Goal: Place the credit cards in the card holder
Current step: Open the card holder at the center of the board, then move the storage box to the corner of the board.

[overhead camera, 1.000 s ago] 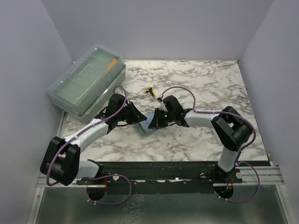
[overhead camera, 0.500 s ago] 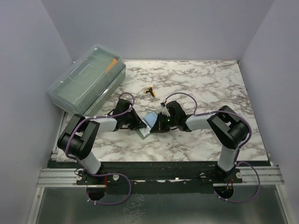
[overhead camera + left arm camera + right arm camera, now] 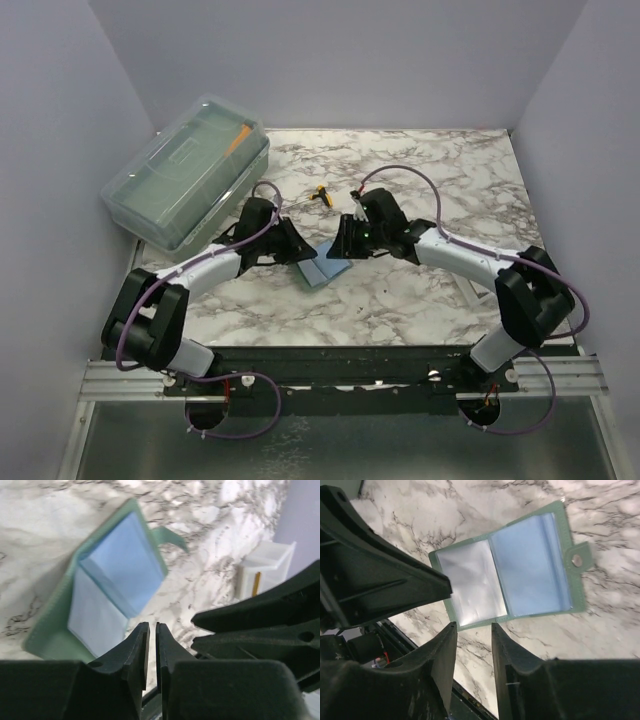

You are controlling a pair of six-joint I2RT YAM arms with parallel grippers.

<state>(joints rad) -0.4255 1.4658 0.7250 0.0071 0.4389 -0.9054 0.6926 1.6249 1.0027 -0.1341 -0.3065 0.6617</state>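
Top view: I cannot identify the small yellow-and-black object (image 3: 320, 195) beyond the grippers. The right gripper (image 3: 340, 248) partly covers the far corner of the card holder (image 3: 318, 270). Left wrist view: the left gripper (image 3: 152, 630) hides the holder's near edge, and the right arm (image 3: 260, 622) masks the white tray (image 3: 265, 562) below its rim. I cannot tell whether the bluish pockets (image 3: 530, 570) hold credit cards.
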